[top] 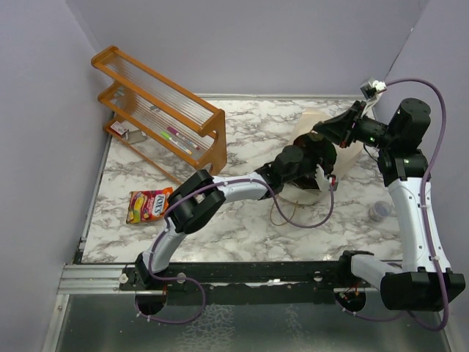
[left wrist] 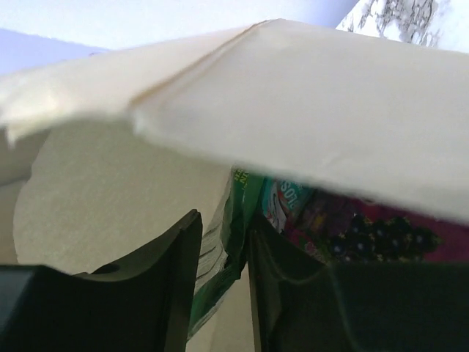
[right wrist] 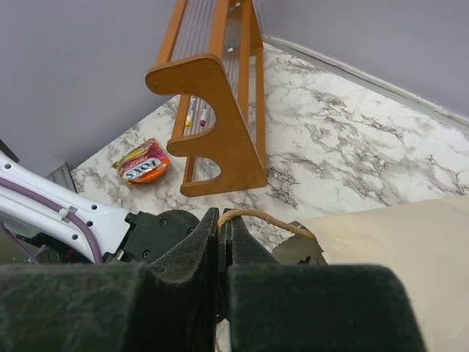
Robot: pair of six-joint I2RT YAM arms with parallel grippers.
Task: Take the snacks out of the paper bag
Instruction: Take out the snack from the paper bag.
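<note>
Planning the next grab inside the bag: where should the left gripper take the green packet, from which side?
Probably by its thin near edge, coming straight in through the mouth of the paper bag. The green packet turns that edge toward the left gripper, whose open fingers sit either side of it. The purple packet crowds its right.

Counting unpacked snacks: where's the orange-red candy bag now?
In the top view the orange-red candy bag lies on the table, left side, in front of the wooden rack, outside the paper bag.
</note>
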